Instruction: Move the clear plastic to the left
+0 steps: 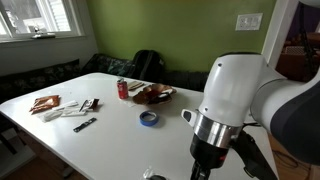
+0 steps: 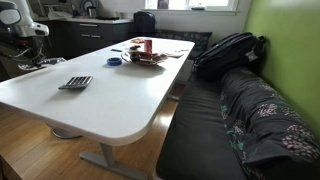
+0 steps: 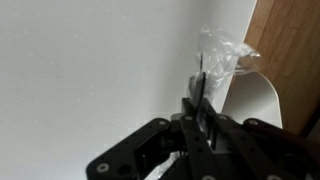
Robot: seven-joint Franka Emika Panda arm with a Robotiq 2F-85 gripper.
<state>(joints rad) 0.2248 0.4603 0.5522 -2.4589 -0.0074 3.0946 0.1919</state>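
The clear plastic (image 3: 222, 55) is a crumpled transparent piece at the white table's edge in the wrist view. My gripper (image 3: 200, 88) has its two dark fingers pressed together on the near part of the plastic. In an exterior view the gripper (image 1: 203, 168) hangs low over the table's front edge, with a bit of the plastic (image 1: 152, 174) beside it. The bottom of the picture cuts off most of the grasp there.
On the white table (image 1: 110, 135) lie a blue tape roll (image 1: 148, 118), a red can (image 1: 123, 89), a dark remote (image 1: 85, 124), snack packets (image 1: 45, 103) and a calculator (image 2: 75, 82). A backpack (image 2: 228, 50) sits on the bench. Wooden floor (image 3: 292, 60) lies beyond the table edge.
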